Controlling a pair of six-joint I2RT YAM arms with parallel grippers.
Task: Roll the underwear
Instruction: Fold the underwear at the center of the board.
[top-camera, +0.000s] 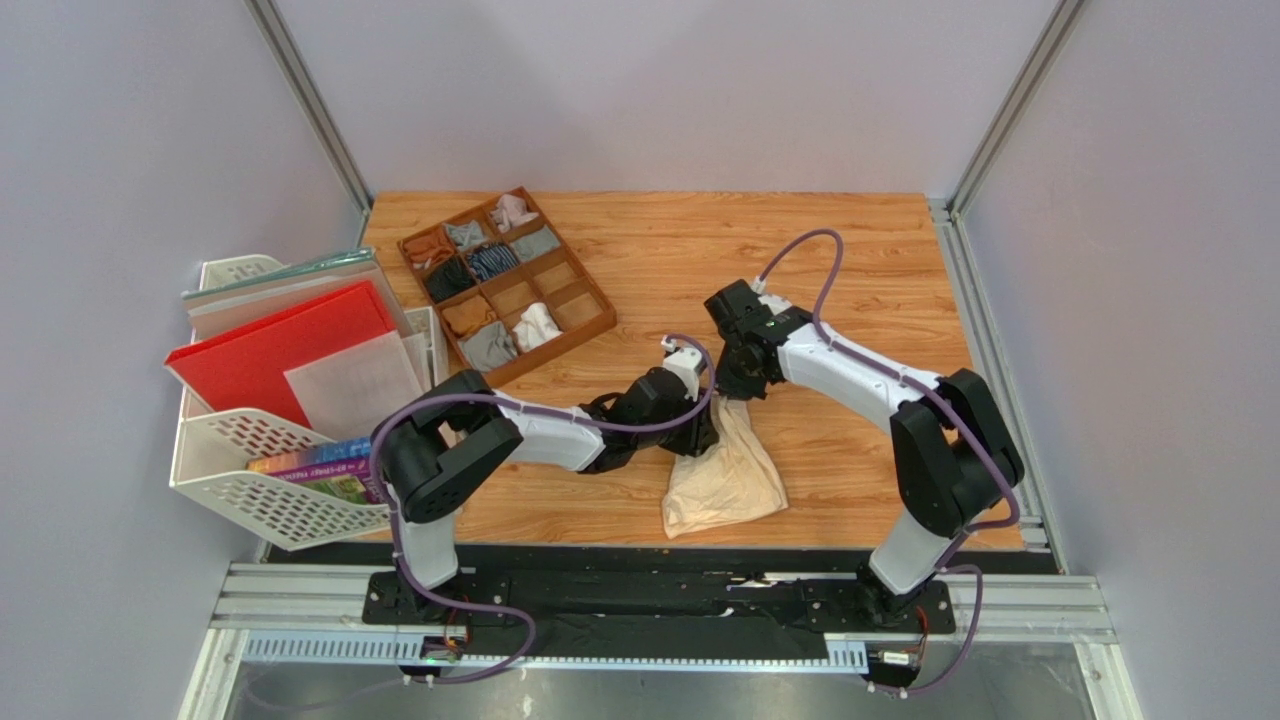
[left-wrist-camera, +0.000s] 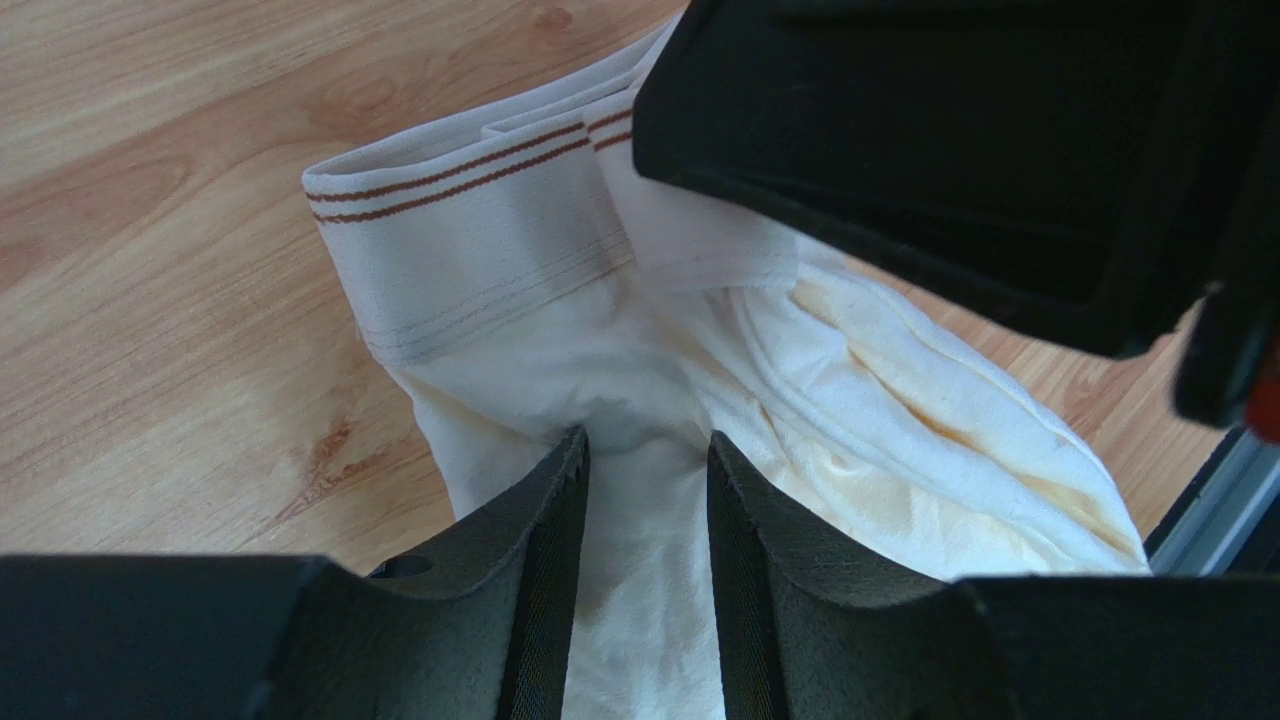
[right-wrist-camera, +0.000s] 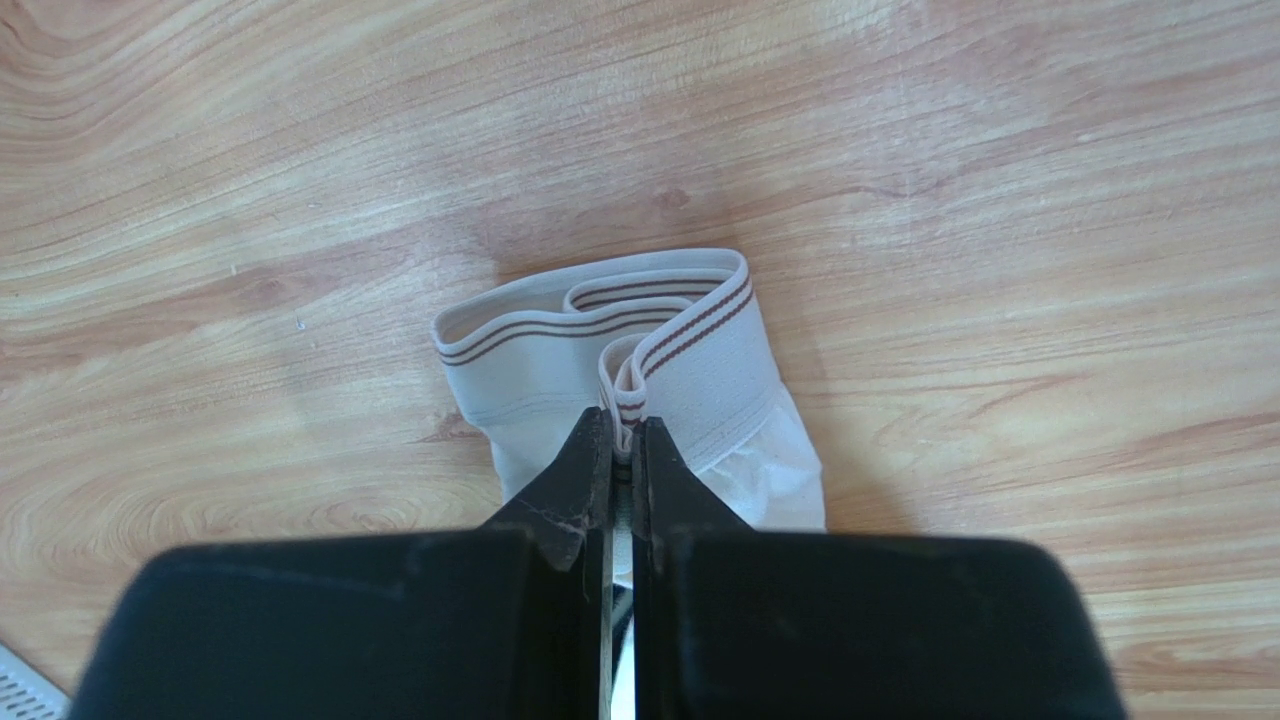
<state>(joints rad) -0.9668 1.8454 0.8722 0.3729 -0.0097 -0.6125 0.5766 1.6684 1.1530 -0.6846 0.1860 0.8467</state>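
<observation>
Underwear (top-camera: 726, 477) between left fingers (left-wrist-camera: 534, 570), right fingers (right-wrist-camera: 579, 488)

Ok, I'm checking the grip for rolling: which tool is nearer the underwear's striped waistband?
Right. The right tool is shut on a fold of the waistband itself; the left tool holds the underwear by its cream cloth below the band.

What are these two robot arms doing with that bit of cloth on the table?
They are handling a pair of cream underwear lying on the wooden table. The right gripper is pinched shut on the striped waistband, which is folded in on itself. The left gripper clamps the bunched body fabric. The garment is not rolled yet. A wooden tray at the far left holds small rolled garments.
</observation>
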